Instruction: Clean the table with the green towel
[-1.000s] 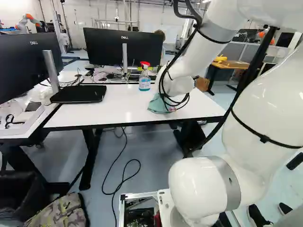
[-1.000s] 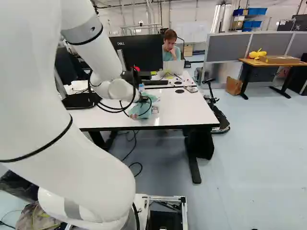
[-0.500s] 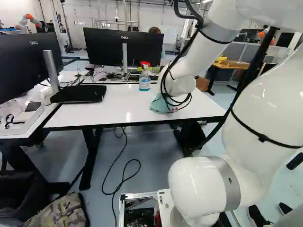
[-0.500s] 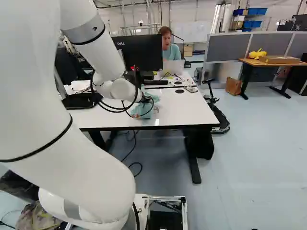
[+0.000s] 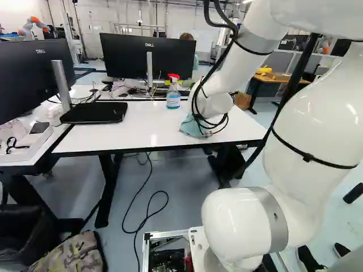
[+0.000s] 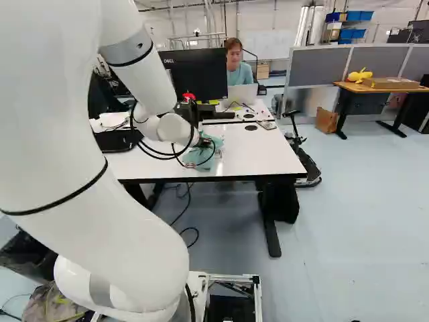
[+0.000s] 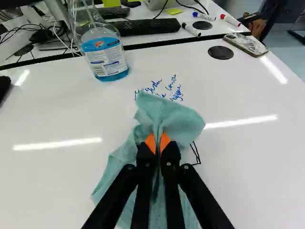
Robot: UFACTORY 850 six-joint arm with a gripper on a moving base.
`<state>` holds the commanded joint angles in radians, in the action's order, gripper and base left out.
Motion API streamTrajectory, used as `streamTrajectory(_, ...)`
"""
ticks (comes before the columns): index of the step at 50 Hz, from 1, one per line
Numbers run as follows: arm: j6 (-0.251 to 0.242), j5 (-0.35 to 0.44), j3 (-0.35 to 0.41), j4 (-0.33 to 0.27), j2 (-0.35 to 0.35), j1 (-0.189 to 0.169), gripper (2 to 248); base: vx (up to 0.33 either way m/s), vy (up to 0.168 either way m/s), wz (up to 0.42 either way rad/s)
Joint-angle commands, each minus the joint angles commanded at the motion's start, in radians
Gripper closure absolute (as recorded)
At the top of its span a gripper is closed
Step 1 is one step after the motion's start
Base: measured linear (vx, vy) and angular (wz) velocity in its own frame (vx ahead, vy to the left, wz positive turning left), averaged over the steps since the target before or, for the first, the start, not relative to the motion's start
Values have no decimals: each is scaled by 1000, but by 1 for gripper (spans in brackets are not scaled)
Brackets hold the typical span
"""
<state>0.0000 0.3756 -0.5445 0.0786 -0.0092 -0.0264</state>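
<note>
Gripper (image 6: pixel 202 141) is clenched on the green towel (image 7: pixel 167 117): in the wrist view, orange pads (image 7: pixel 150 143) pinch a fold of it from both sides, fingers close together with cloth between. Towel is bunched up around the fingertips, with a flap ahead of them and the rest draped back under the gripper (image 7: pixel 158 144) onto the white table (image 5: pixel 142 133). In the base views, that puts it toward the table's near edge, below the arm's wrist (image 5: pixel 217 104), with black cables (image 5: pixel 195 107) looping in front. Blue handwriting (image 7: pixel 164 90) on the tabletop just ahead of the towel, some lines right up against the flap. Black drawn lines (image 7: pixel 197 156) show beside the fingers, next to the cloth. Spray bottle (image 5: pixel 173 93), red top and blue liquid, stands upright near the table's far edge, ahead of the gripper and off to one side, apart from the towel. Dark round disc (image 7: pixel 220 52) in the tabletop, phone-like item (image 7: pixel 245 44) near it by the table corner. Desk behind has a keyboard (image 7: pixel 145 27), loose markers (image 7: pixel 230 20) and an open laptop (image 6: pixel 242 93). Black closed laptop (image 5: pixel 93 112) sits at the left of the table in the left base view.
</note>
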Motion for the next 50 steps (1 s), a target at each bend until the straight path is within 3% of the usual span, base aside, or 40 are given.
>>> streamTrajectory(39,0,-129,0,0,0,0,219,0,0,0)
streamTrajectory(50,0,-129,0,0,0,0,219,0,0,0)
